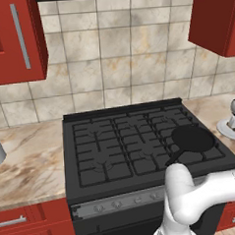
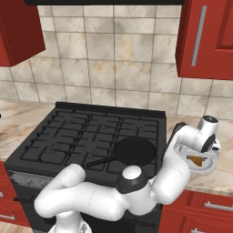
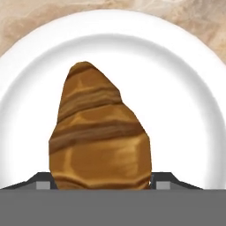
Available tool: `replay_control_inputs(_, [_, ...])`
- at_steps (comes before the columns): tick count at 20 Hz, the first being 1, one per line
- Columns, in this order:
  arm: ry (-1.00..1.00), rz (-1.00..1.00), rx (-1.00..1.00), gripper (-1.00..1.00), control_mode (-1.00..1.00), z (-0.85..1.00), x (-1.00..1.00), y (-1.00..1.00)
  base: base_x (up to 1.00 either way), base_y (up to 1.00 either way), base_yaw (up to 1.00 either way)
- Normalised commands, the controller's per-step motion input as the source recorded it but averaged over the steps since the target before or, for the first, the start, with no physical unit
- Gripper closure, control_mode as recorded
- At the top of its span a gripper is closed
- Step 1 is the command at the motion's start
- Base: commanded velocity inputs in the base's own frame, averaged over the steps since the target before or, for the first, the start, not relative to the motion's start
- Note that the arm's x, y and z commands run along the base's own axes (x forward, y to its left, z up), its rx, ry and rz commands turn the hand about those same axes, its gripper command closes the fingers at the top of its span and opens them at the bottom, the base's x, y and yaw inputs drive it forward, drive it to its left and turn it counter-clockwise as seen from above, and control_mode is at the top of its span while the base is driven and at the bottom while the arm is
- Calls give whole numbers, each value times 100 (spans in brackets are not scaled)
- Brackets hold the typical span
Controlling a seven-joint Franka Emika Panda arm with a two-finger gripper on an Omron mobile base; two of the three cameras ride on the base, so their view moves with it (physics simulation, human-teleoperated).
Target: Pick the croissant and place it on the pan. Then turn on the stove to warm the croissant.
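Note:
The croissant (image 3: pixel 99 132), golden-brown with darker ridges, lies on a white round plate (image 3: pixel 181 62) on the counter right of the stove (image 1: pixel 111 149). My gripper (image 3: pixel 102 182) is down over the plate, one fingertip (image 3: pixel 43 182) against each side of the croissant's near end. From the base cameras the hand (image 2: pixel 205 135) hangs over the plate (image 2: pixel 207 169), with a bit of the croissant (image 2: pixel 196 159) showing under it. The black pan (image 1: pixel 192 138) sits empty on the stove's front right burner, handle pointing front-left; it also appears as the pan (image 2: pixel 134 151).
Marble counter runs on both sides of the stove (image 2: pixel 68 136). A silver strip of knobs (image 1: pixel 117 204) lines its front. Red cabinets (image 2: pixel 207 41) hang above the plate; tiled wall behind. My own arm arches over the stove's front right corner.

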Motion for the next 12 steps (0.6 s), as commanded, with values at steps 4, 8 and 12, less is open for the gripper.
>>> replay_control_inputs(4, [0, 2, 0, 100, -100, -45, -23, 11, 0, 0, 0])
replay_control_inputs(8, [-4, 1, 0, 100, -100, -15, -21, 2, 0, 0, 0])
replay_control_inputs(12, [-12, 0, 2, 100, -100, 35, -51, -3, 0, 0, 0])
